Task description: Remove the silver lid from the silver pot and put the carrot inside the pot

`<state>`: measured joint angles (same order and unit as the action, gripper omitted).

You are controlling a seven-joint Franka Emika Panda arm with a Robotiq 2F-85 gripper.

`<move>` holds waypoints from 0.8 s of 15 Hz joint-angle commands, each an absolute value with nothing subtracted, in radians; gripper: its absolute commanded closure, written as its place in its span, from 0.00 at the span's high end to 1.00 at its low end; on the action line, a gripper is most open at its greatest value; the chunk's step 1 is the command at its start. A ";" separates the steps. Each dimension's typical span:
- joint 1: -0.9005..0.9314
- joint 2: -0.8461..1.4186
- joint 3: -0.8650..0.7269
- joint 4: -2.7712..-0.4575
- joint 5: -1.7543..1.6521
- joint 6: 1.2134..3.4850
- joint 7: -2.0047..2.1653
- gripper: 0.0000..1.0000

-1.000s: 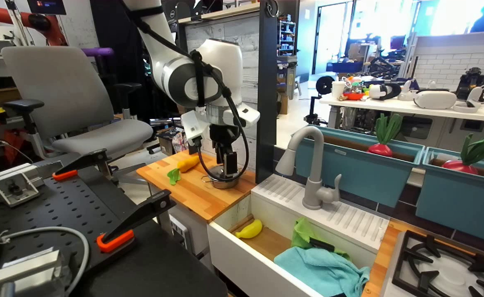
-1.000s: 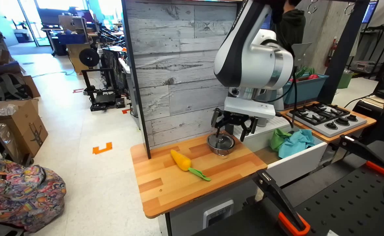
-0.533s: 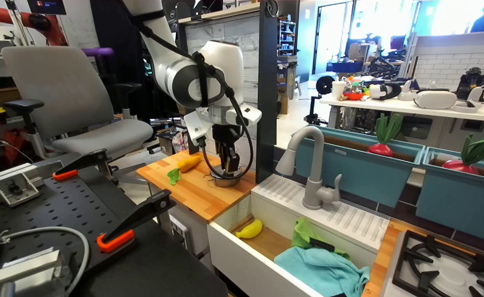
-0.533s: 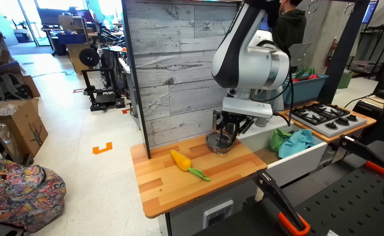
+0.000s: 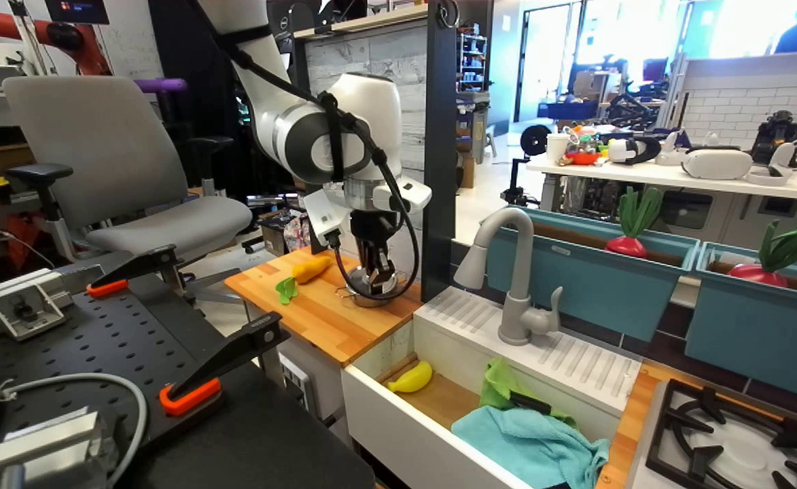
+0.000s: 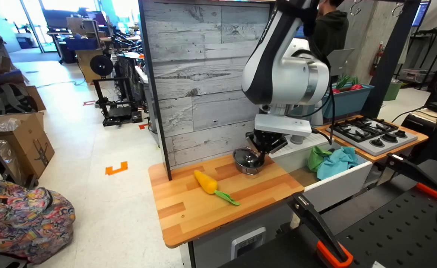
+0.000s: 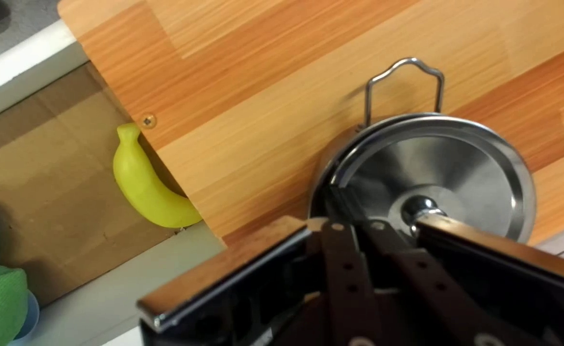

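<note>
On the wooden counter stands the silver pot (image 6: 250,171), its wire handle pointing out to one side. The silver lid (image 7: 435,156) lies on top of it, a little off centre, leaving a dark strip of the pot's rim in the wrist view. My gripper (image 7: 344,203) is shut, its fingertips together over the lid's edge. The round knob (image 7: 419,206) is outside the fingers, to their right in the wrist view. Nothing shows between the fingertips. The carrot (image 6: 206,181), orange with a green end, lies on the counter apart from the pot in both exterior views.
A yellow banana-like piece (image 7: 152,187) lies in the sink (image 5: 425,435) beside the counter. Blue and green cloths (image 5: 530,441) lie there too. The grey tap (image 5: 519,272) rises behind the sink. A wood-look panel (image 6: 203,74) stands close behind the pot.
My gripper has gone from open to shut, its fingers coming together beside the knob. The pot with its lid has shifted slightly. The carrot has stayed put.
</note>
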<state>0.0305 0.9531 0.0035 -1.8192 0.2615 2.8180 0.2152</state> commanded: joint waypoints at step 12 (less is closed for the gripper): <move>0.037 0.930 0.018 -1.781 0.250 2.786 0.231 0.93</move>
<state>0.0335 0.9394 0.0155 -1.7926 0.2616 2.8179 0.2152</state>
